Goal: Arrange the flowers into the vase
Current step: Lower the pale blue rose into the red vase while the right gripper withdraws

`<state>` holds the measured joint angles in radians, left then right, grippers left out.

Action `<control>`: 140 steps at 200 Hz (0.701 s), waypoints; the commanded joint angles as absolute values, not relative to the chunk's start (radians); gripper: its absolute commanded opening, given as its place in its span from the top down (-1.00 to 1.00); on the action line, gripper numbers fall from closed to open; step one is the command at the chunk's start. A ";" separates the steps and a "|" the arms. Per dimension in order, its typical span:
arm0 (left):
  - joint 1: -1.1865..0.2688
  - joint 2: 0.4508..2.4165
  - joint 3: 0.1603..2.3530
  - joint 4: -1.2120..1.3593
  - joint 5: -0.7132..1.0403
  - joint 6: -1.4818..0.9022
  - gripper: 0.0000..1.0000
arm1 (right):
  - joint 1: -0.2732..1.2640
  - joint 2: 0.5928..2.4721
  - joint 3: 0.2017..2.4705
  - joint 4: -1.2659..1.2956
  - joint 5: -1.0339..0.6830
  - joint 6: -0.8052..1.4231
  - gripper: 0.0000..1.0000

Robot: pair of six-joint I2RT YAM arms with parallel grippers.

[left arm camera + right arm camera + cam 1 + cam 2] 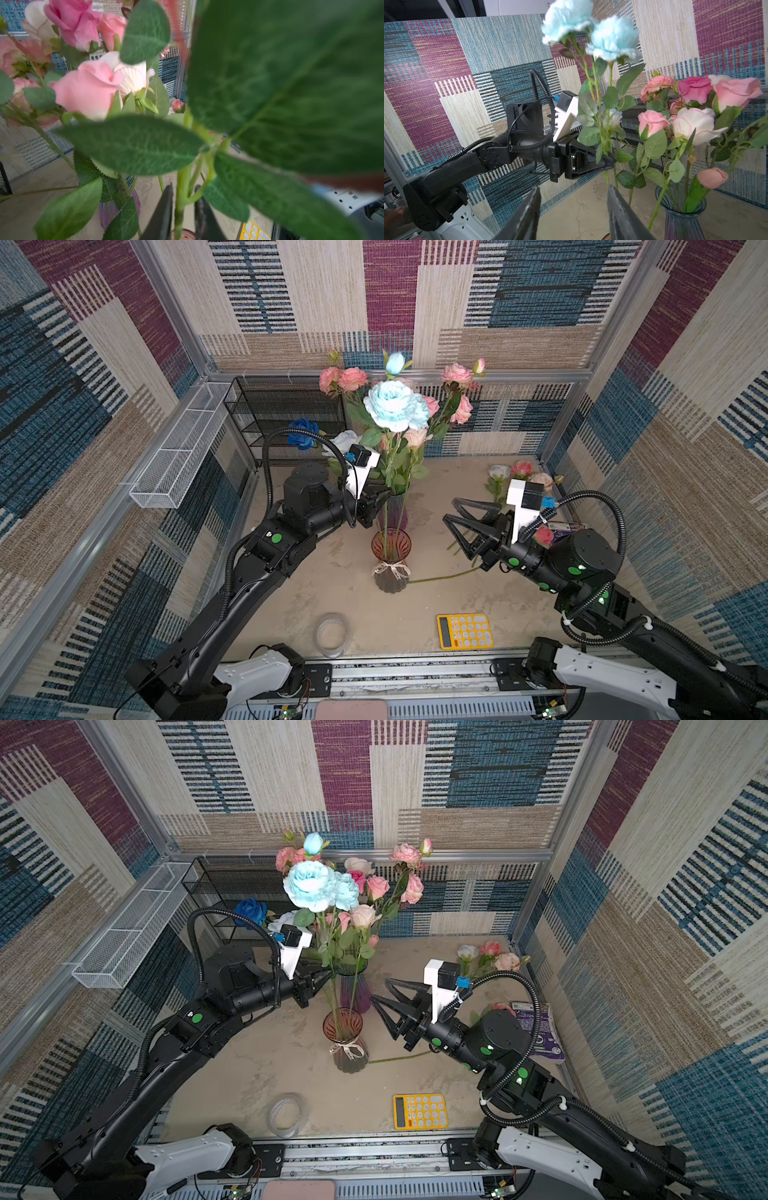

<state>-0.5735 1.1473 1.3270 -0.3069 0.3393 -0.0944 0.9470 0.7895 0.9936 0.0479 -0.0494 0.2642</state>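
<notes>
Your left gripper (184, 187) is loosely bracketing the pale blue rose (392, 406) stem, fingers (166, 212) slightly apart, steadying it in the red vase (386, 587); right gripper (449, 509) is hovering half open, empty.

Top views overhead, looking down and forward; wrist views close, low, facing flowers (612, 39) from opposite sides.
</notes>
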 commanded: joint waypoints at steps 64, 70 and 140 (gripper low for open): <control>-0.572 0.942 1.243 -0.229 0.210 -0.273 -0.40 | 0.946 0.788 0.928 -0.123 0.228 0.369 -0.19; -0.572 0.922 1.232 -0.221 0.201 -0.285 -0.42 | 0.946 0.789 0.915 -0.150 0.261 0.393 -0.18; -0.571 0.708 0.988 -0.177 0.152 -0.408 -0.53 | 0.516 0.948 0.710 -0.232 0.054 0.606 -0.04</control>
<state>-0.5735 0.7464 1.0409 -0.2104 0.1799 -0.3408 0.6777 0.8673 0.7532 -0.2131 0.1898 0.5182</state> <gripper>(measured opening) 0.759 0.520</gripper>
